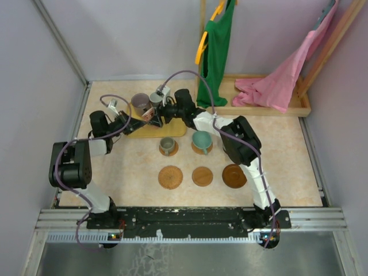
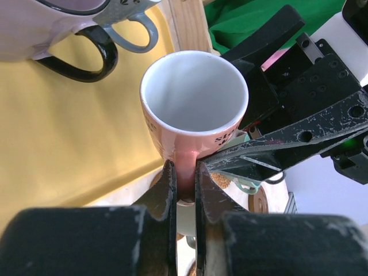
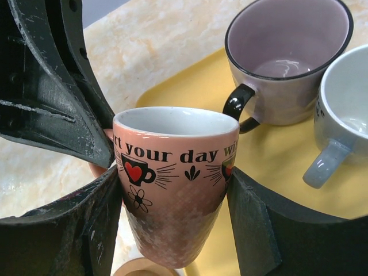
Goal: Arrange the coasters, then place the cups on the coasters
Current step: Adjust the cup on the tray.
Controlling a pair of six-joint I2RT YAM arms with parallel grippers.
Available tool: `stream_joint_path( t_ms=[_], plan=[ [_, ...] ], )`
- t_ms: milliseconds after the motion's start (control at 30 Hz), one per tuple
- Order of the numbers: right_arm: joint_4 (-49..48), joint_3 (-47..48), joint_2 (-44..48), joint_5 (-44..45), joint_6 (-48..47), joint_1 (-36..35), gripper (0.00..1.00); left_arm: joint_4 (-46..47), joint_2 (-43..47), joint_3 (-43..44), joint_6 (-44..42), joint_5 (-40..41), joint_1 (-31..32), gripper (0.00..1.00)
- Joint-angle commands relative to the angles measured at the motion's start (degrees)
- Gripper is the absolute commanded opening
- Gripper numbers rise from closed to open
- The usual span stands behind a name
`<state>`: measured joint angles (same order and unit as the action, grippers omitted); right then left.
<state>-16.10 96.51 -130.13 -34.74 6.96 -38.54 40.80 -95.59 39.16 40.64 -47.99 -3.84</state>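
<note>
**Above the near edge of the yellow tray, one pink mug gripped by both claws**

Over the yellow tray (image 3: 276, 155), at the back left of the table (image 1: 276, 167), a pink mug (image 3: 172, 184) with a pale inside and a printed slogan hung tilted in the air. The left gripper (image 2: 184, 178) was clenched on its handle, fingers pressed tight together on the thin loop. The right gripper (image 3: 172, 190) stood around the mug's body, one finger against each side, so it appeared to be grasping the mug too. With both claws on one cup, this looked like a handover: the handle hold suits lifting, while a hold around the body suits setting a cup down upright.

Just behind the pink mug, two more cups sat on the tray, close together: a lilac mug (image 3: 287, 57) with a black rim and handle, and a grey-blue mug (image 3: 345, 103).

Nearer the arms, a grey cup (image 1: 167, 145) and a teal cup (image 1: 202, 140) each already stood on a coaster, side by side. In front of them lay a row of three bare coasters (image 1: 202, 176), spaced apart, ready to take cups. A sixth coaster could not be picked out with certainty.

By this layout the task was partly done, with most cups not yet placed.
</note>
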Motion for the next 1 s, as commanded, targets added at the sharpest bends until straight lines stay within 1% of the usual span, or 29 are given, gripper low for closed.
stream_joint_path(
  t_ms=[0,267,433,567,667,767,900,967],
  plan=[
    [-3.19,3.9,-0.99,-3.65,-1.51,0.18,0.44,0.6,-1.39,2.13,-2.72,2.02,0.98,0.0],
    [-4.82,3.44,-3.0,-4.12,-2.13,0.36,0.49,-1.67,-2.75,3.15,-5.21,4.49,1.76,0.0],
    [-5.15,3.78,-4.49,-4.54,-1.99,0.59,0.5,-1.42,-4.6,3.62,-5.23,4.56,1.94,0.0],
    [-5.51,3.5,-4.77,-4.46,-1.74,0.86,0.55,-0.84,-5.74,3.87,-5.0,4.49,2.02,0.0],
    [-5.29,3.36,-4.77,-4.62,-1.73,1.01,0.56,-0.34,-6.41,3.7,-4.85,4.76,2.16,0.0],
    [-5.19,2.76,-4.32,-4.64,-1.75,1.26,0.61,0.33,-6.72,3.45,-4.39,4.88,2.14,0.0],
    [-6.33,1.47,-3.74,-5.06,-1.2,1.66,0.63,0.59,-6.88,3.29,-4.21,4.95,2.16,0.0],
    [-6.3,1.4,-3.73,-5.42,-0.86,1.86,0.74,0.52,-6.99,3.29,-4.25,5.04,2.1,0.0]
  ],
)
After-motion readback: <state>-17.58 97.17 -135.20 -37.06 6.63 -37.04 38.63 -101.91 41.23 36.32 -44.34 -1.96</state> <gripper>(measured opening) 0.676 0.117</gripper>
